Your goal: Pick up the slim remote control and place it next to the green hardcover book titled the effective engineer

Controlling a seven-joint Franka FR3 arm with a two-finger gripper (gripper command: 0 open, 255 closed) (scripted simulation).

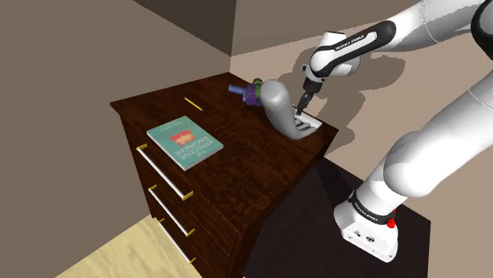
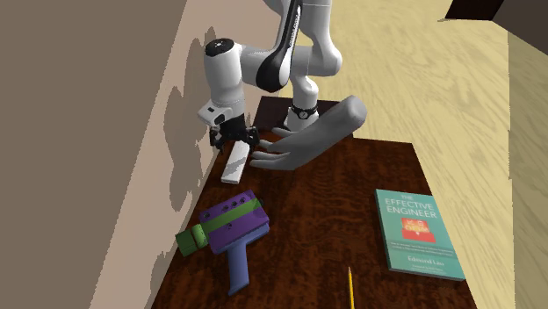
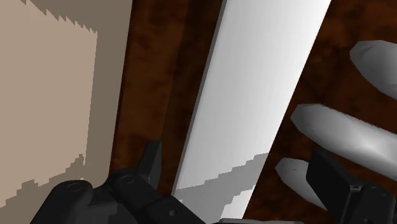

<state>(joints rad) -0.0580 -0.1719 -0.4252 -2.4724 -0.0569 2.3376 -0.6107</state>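
Poised low over the white remote (image 2: 235, 164), flat on the dresser (image 2: 351, 176) just beside the grey hand (image 2: 307, 136), with gripper (image 2: 235, 139) spread wide astride its narrow width, not touching, seemingly lined up to pinch then carry to the book (image 2: 417, 233), well apart from that hand.

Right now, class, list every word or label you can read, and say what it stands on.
"THE EFFECTIVE ENGINEER": cover of the green book.
Small line at that cover's foot: too blurred to read.
Lettering on the white arm: too small to read.
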